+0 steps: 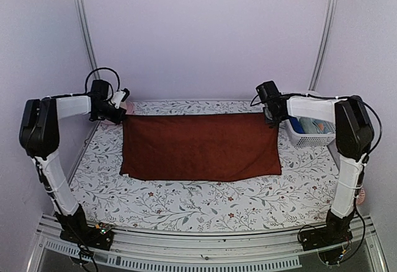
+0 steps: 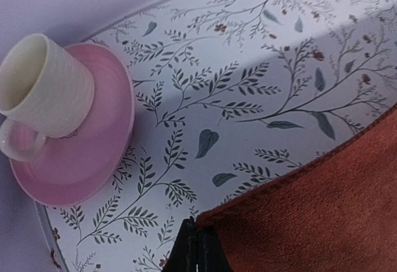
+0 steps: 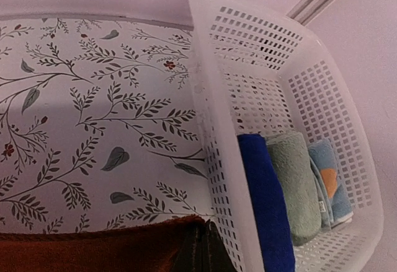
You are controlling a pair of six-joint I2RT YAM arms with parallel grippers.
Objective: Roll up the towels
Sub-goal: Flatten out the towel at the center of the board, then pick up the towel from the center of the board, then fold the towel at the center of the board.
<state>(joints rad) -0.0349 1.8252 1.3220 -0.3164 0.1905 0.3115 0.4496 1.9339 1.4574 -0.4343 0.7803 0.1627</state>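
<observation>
The dark maroon towel (image 1: 200,147) is spread out with its far edge held up above the floral table cover. At its far-left corner my left gripper (image 1: 122,116) is shut, and the left wrist view shows the fingertips (image 2: 197,241) pinching the corner of the maroon cloth (image 2: 322,210). My right gripper (image 1: 273,120) is shut on the far-right corner; in the right wrist view that gripper (image 3: 208,238) pinches the towel edge (image 3: 93,250) right beside the basket. A light-blue towel (image 3: 329,179) with an orange patch sits rolled inside the basket.
A white perforated basket (image 3: 211,98) stands at the far right (image 1: 298,137), also holding a dark-blue roll (image 3: 267,210) and a grey-green roll (image 3: 298,185). A cream cup (image 2: 46,86) on a pink saucer (image 2: 93,154) sits at the far-left corner.
</observation>
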